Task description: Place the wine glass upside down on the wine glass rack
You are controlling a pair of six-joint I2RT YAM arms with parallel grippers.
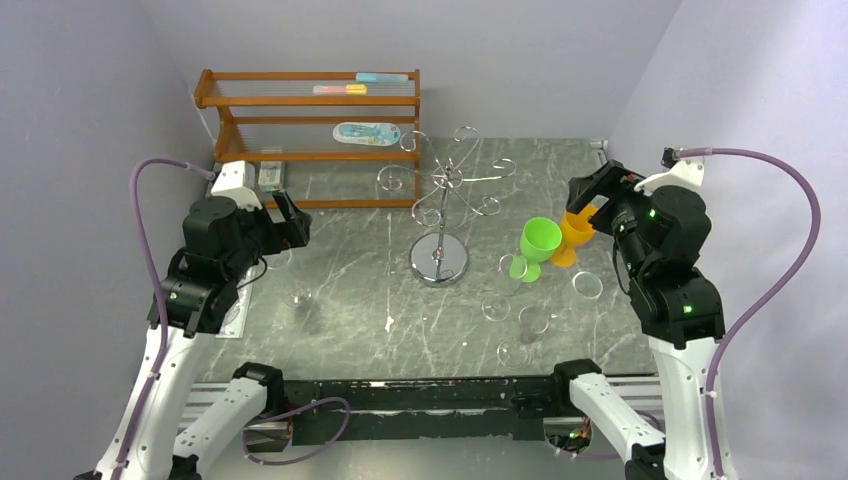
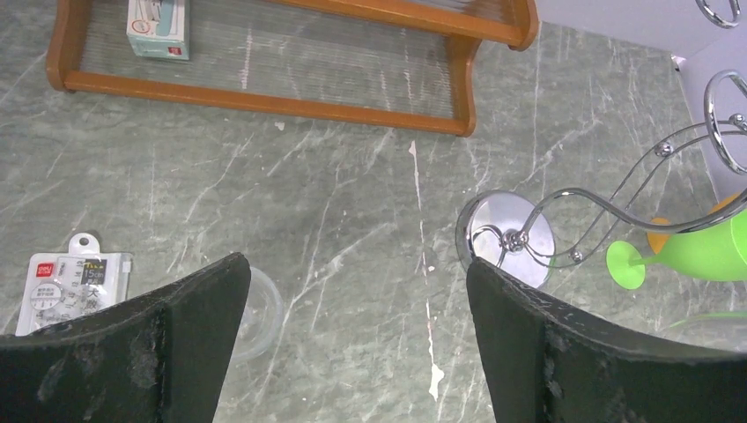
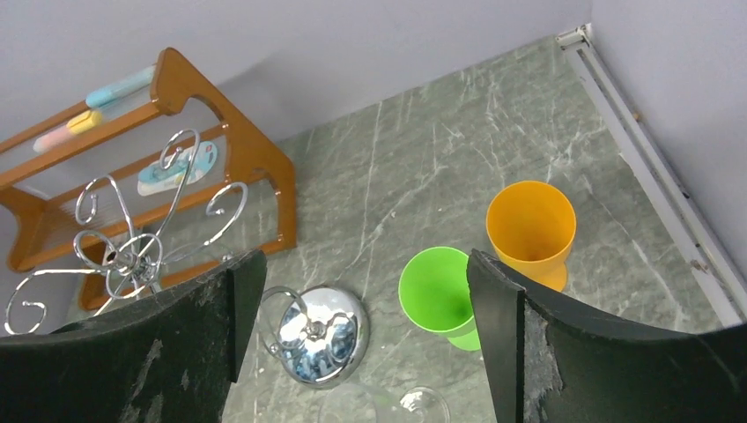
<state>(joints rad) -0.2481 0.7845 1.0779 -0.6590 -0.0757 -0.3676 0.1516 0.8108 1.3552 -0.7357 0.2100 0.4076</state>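
Fingers gape wide; wine glass rack stands upright, long axis vertical.

Mauve-cabled black arms, seemingly scuffed jaws

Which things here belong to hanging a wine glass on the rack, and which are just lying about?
Job: chrome rack, green glass, orange glass, clear glasses.
Lying about: wooden shelf, packet, box.

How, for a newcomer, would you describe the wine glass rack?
Near the middle of the grey marble table, between the orange wooden shelf and the green cup, stands the wine glass rack. Only it is shiny chrome wire: mirror base, curled arms.
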